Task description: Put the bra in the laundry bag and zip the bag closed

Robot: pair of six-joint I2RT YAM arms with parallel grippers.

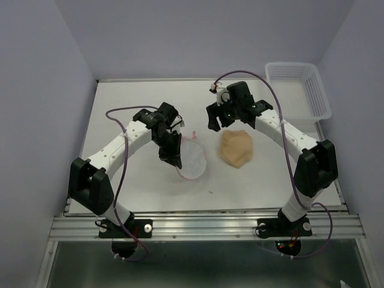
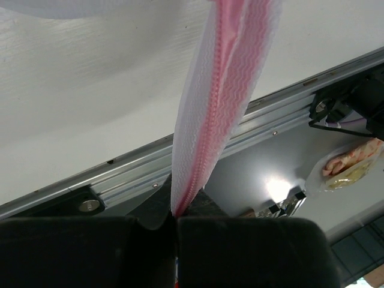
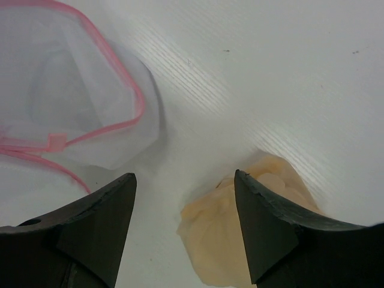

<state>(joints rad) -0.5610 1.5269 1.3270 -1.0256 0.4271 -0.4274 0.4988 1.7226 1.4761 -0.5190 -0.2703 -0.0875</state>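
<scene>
On table point(image 1: 138, 186): one bra point(image 1: 236, 148), one laundry bag point(image 1: 193, 158) pinched in left fingers point(image 2: 72, 252)

The right claw point(image 3: 185, 177) partly hides the bra point(image 3: 219, 240).

My left hand point(image 2: 176, 219) is matte black. The laundry bag point(image 2: 210, 120) pinched in it is see-through white fine mesh, with a pink zipper tape that's got a little zigzag weave running straight up out of the hand. My right hand point(image 3: 183, 180) is the same flat black. Just in front of it, the bra point(image 3: 210, 240) is plain pale beige, kinda peachy skin tone, no print at all. The tabletop point(image 3: 270, 72) under it is white with faint fine ridged lines. Further out past my right hand, the basket point(image 1: 318, 96) is white plastic lattice. The cables point(image 1: 123, 174) looping back from both hands are purple.
</scene>
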